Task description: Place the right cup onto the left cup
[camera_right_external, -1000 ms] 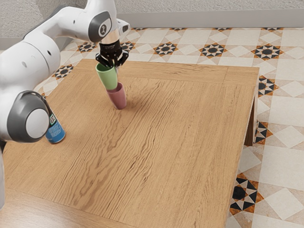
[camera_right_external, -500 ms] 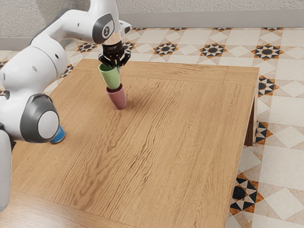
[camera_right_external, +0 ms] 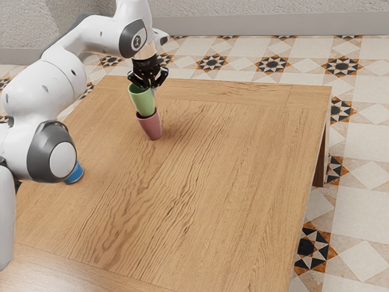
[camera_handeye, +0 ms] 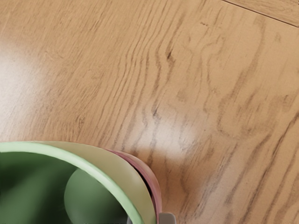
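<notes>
In the exterior view my gripper (camera_right_external: 150, 89) is at the top of the green cup (camera_right_external: 141, 101), shut on its wall at the rim. The green cup leans slightly, and its narrow base reaches into the mouth of the pink cup (camera_right_external: 151, 126), which stands on the table. In the wrist view the green cup (camera_handeye: 105, 178) shows its open mouth, with the pink cup (camera_handeye: 150, 179) partly hidden beneath it. The tips of my gripper (camera_handeye: 148, 219) appear on either side of the green wall.
A blue can (camera_right_external: 75, 173) stands on the wooden table (camera_right_external: 200, 182), partly hidden behind the arm in the exterior view. The table's far edge lies a short way beyond the cups.
My hand and the green cup have shifted a little toward the exterior view's right and slightly down. The arm's elbow has swung right, covering more of the can. The pink cup stands nearly where it was.
</notes>
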